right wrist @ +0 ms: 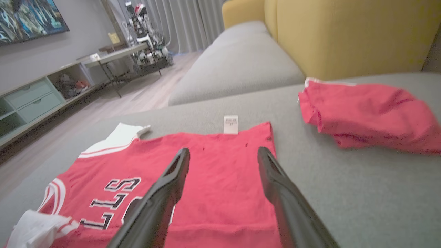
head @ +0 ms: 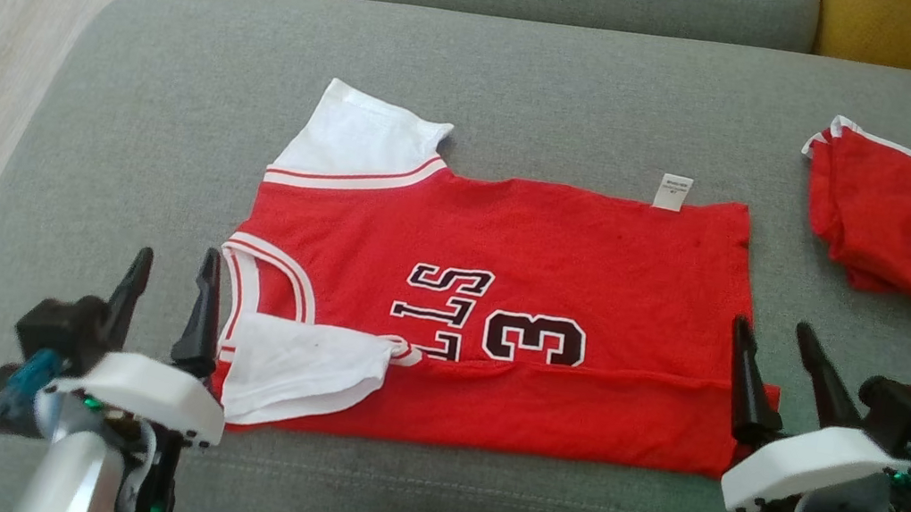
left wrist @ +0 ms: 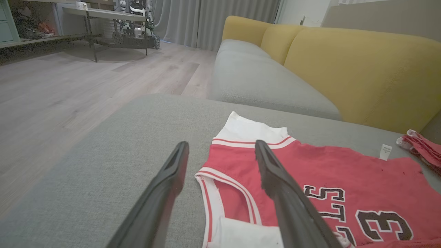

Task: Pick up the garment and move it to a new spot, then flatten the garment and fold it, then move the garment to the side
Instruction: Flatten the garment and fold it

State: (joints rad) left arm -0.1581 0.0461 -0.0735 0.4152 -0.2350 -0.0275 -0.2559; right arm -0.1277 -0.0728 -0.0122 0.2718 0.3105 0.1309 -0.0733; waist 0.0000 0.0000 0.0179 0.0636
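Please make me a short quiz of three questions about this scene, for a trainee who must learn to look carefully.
1. True or false: the left gripper and the right gripper both stand open and hold nothing.
2. Where does the crumpled red garment lie? A) on the grey cushion, to the robot's right of the red jersey and apart from it; B) on top of the jersey; C) on the floor.
3. Fill in: the large digit printed on the jersey is ___.
Key: 1 true; 2 A; 3 the digit 3.
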